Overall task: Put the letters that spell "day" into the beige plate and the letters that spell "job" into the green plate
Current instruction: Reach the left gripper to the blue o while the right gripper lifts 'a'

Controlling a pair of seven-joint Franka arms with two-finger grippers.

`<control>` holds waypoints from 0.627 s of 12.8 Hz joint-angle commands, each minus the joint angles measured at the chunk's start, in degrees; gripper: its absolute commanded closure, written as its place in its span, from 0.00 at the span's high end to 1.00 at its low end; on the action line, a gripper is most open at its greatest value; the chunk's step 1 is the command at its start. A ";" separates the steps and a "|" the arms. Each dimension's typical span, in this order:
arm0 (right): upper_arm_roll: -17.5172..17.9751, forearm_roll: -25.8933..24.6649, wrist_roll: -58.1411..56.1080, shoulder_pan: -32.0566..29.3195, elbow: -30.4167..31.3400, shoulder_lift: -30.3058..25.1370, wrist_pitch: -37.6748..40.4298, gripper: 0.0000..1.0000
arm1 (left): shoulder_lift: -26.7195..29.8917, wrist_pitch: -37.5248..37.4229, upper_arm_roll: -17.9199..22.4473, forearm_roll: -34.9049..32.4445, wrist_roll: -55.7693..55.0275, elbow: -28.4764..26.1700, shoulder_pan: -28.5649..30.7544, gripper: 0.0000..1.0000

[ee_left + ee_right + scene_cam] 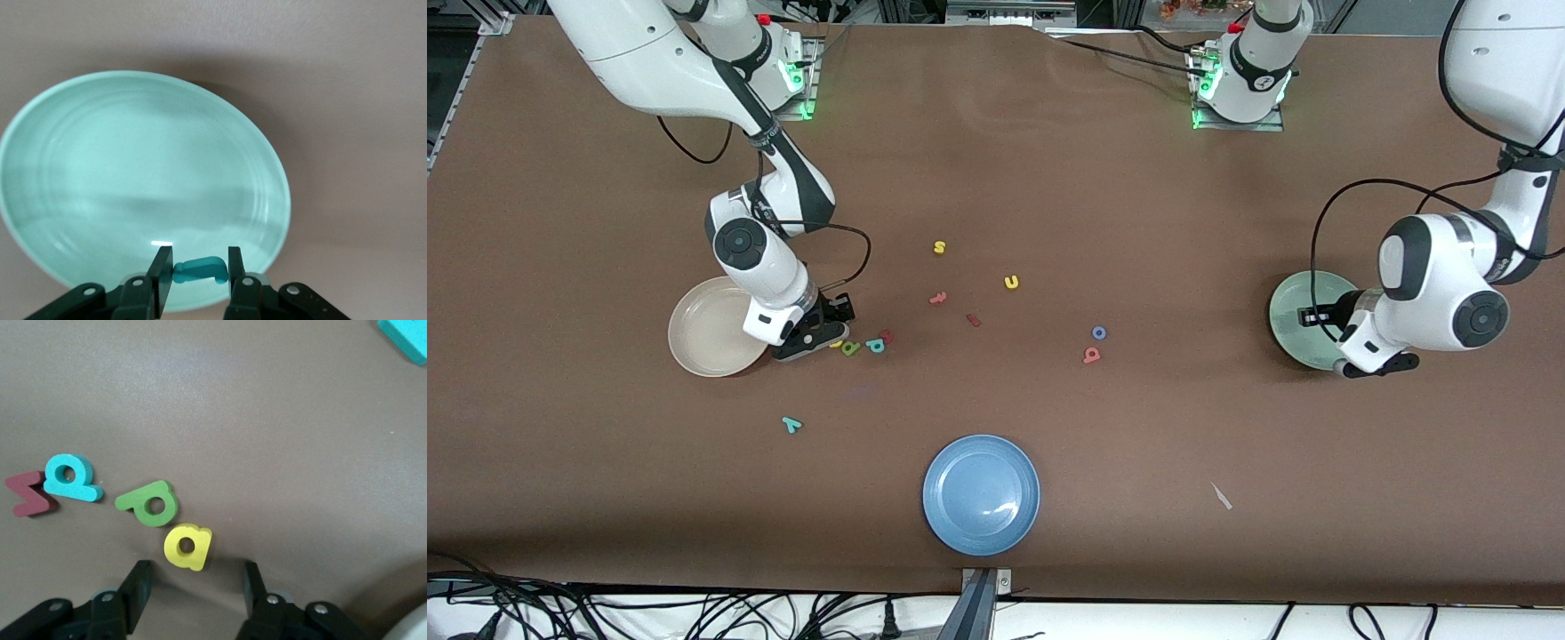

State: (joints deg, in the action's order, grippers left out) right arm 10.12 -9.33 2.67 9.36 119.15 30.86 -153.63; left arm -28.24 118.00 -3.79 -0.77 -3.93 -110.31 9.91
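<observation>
My left gripper [198, 267] hangs over the edge of the green plate [133, 180], shut on the teal j [200, 270]. My right gripper [193, 580] is open, low over the table beside the beige plate [707, 338]. The yellow a [187, 547] lies just ahead of its fingertips, and the green d lies next to the a. The teal y [791, 424] lies nearer the front camera than the beige plate. The blue o [1099, 332] and the salmon b [1091, 355] lie together mid-table, toward the left arm's end.
A teal p [70, 479] and a dark red piece [28, 495] lie beside the green d. A yellow s [939, 247], a yellow u [1011, 282] and two small red pieces [937, 299] are scattered mid-table. A blue plate [981, 494] sits near the front edge.
</observation>
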 commanded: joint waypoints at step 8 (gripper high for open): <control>0.51 -0.69 1.55 -0.04 -1.12 0.96 -0.62 0.49 | 5.04 -3.14 -11.47 -0.37 -18.52 2.82 -0.42 1.00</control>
State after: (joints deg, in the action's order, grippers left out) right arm 10.17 -9.33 2.82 9.36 118.89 30.89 -153.74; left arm -24.26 115.64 -10.89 -0.76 -14.14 -107.50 9.95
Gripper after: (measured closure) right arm 0.493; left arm 0.000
